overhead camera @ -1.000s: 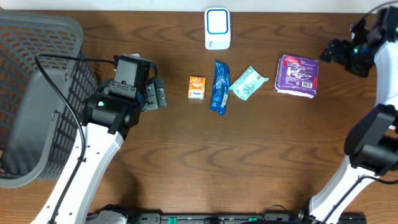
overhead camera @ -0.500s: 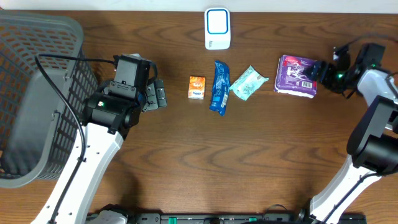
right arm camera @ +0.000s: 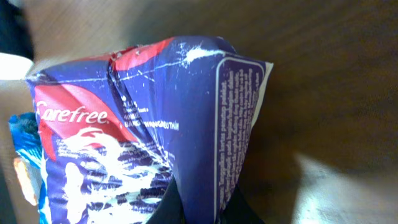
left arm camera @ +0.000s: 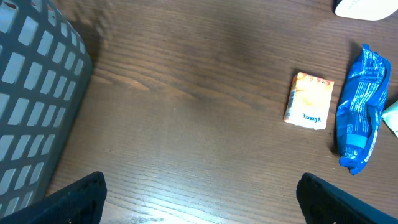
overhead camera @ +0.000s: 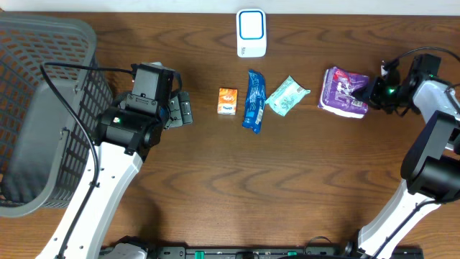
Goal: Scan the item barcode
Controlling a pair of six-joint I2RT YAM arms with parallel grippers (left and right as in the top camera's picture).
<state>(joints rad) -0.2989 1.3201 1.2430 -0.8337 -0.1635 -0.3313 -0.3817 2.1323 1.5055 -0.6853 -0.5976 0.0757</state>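
My right end effector (overhead camera: 371, 91) pinches one edge of the purple pack (overhead camera: 343, 89) on the table (overhead camera: 287, 180). My left end effector (overhead camera: 184, 109) hangs wide open. Grasp done, I judge; presenting it to the white scanner (overhead camera: 251, 33) is left.

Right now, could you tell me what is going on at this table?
The right arm's fingers are shut on the edge of the purple pack, at the row's right end. The left arm's fingers stand open and empty, left of the orange box. The blue pouch and green packet lie untouched; the white scanner sits at the far edge.
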